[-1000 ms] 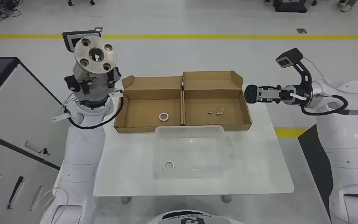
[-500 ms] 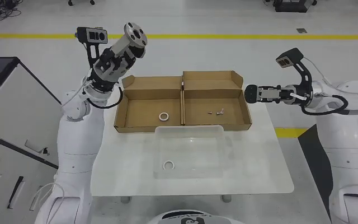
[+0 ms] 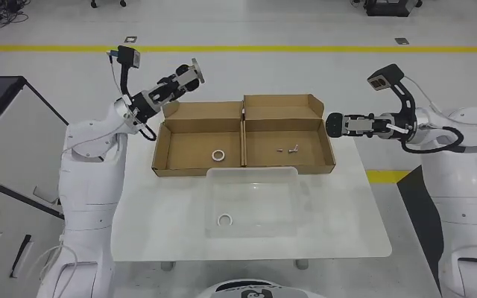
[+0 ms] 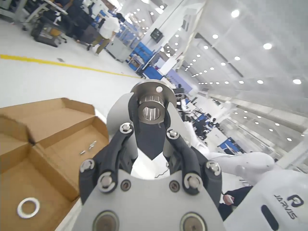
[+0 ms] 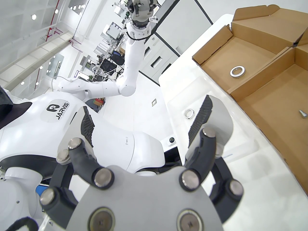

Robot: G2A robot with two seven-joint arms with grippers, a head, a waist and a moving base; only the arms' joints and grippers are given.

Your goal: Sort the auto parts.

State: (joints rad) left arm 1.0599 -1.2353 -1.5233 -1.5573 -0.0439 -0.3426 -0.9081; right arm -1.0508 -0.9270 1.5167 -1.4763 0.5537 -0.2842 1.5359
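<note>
Flanged metal hub, a disc with bolt holes and a short sleeve, is held up in the air just beyond the far-left corner of the left cardboard box, touching neither it nor the tabletop. The left gripper has its fingers clamped narrow on the sleeve, with the flange facing outward.

That box holds a single metal ring. The box joined to its right side holds a few small bolts. The clear bin just in front of it has one more ring. The right gripper hangs well to the right of the left cardboard box, past the neighbouring box's outer end, fingers spread wide and empty.

The step in hand looks like the carry: the hub is picked but not yet placed. Next comes choosing a compartment, bringing the hub over it, and lowering it close to the floor before letting go, since it looks heavy.
</note>
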